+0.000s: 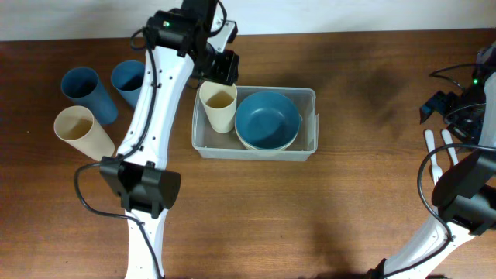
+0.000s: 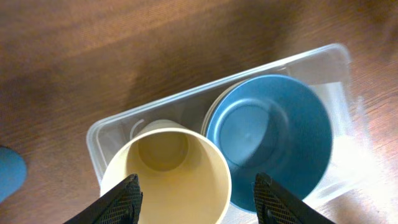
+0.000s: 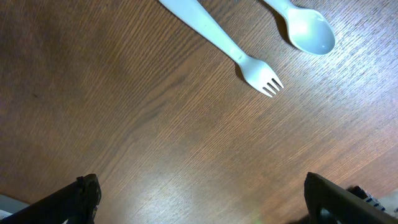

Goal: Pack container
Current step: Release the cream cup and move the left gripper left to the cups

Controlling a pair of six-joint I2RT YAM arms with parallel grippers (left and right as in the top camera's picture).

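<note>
The container (image 1: 310, 97) sits on the table (image 1: 349, 209) a little left of centre, its long side running across. Our left gripper (image 1: 223, 67) is above its left end, fingers (image 2: 127, 200) spread wide with the cream cup (image 1: 218, 105) between them. The left finger sits at the cup's rim and the right one stands clear of it, so we judge that the cup is not pinched. Whether the left finger touches it we cannot tell. The cup stands mouth up in the left end, and the spot makes sense: the blue bowl (image 1: 267, 118) fills the rest. A cream rim shows beneath that bowl, so we take it as 1 bowl nested in another to save room.

Our right gripper (image 3: 202, 199) hangs over bare wood at the far right, jaws wide apart and holding nothing. The fork (image 3: 245, 62) and spoon (image 3: 308, 30) lie just ahead of it, and we judge these are what it should fetch next. 3 spare cups (image 1: 81, 89), 2 blue and 1 cream, wait on the table left of the container.

The container is clear plastic, rectangular with rounded corners and a raised rim, and the wood shows through its walls. We see no lid.
</note>
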